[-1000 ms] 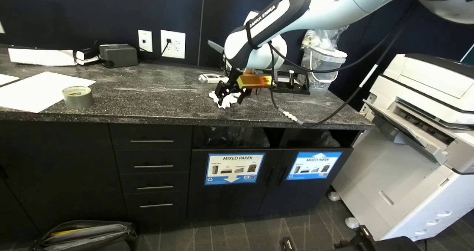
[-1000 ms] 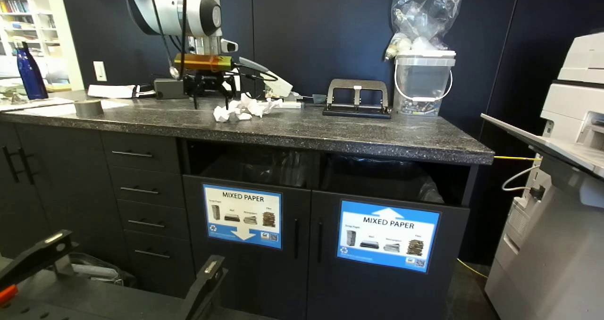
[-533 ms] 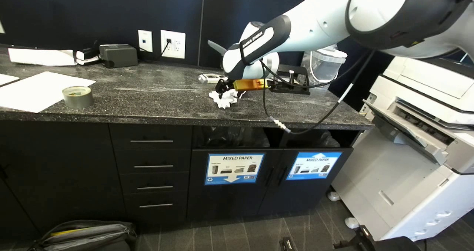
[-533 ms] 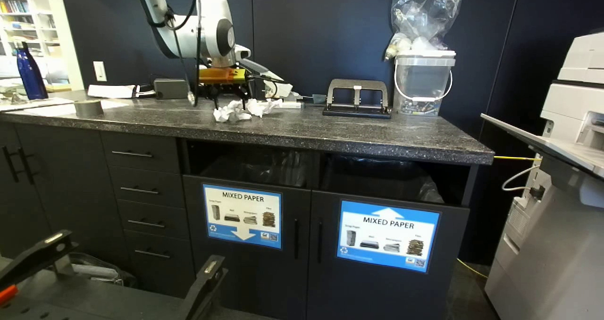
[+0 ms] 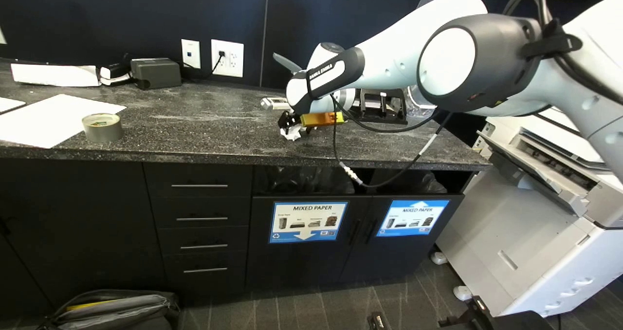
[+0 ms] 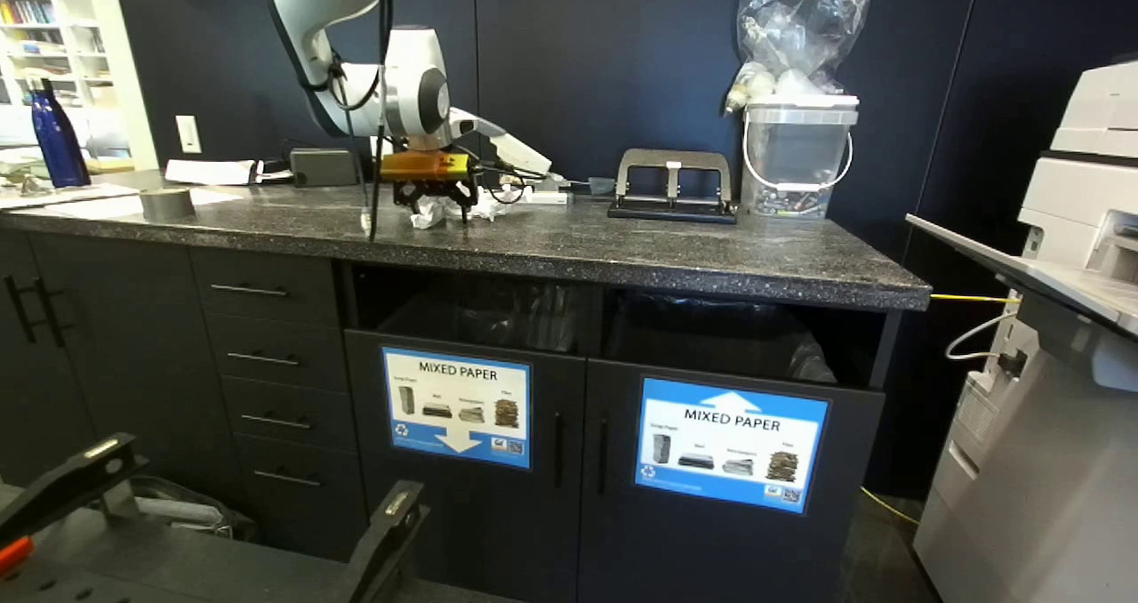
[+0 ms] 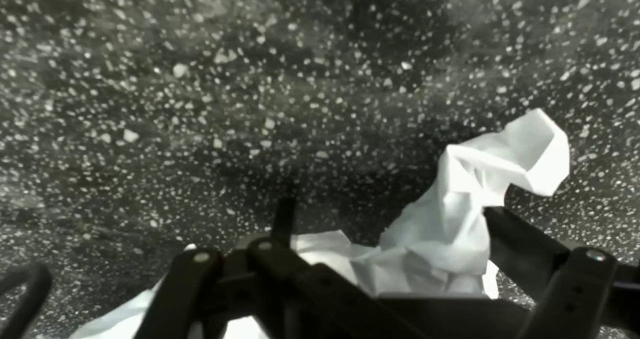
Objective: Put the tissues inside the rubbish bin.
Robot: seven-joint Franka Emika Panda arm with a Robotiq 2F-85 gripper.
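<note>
Visible tissues [image 6: 428,215] lie unbinned back from front edge of surface [image 6: 622,243], gripper [image 7: 390,215] spread around one, ungrasped; lifting, binning remain.

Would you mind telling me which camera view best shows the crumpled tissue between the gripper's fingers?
The wrist view: the crumpled tissue appears large there, its folds clear, although the gripper covers part of it. Both exterior views show it only small, white and partly hidden at the gripper, without clear detail.
</note>
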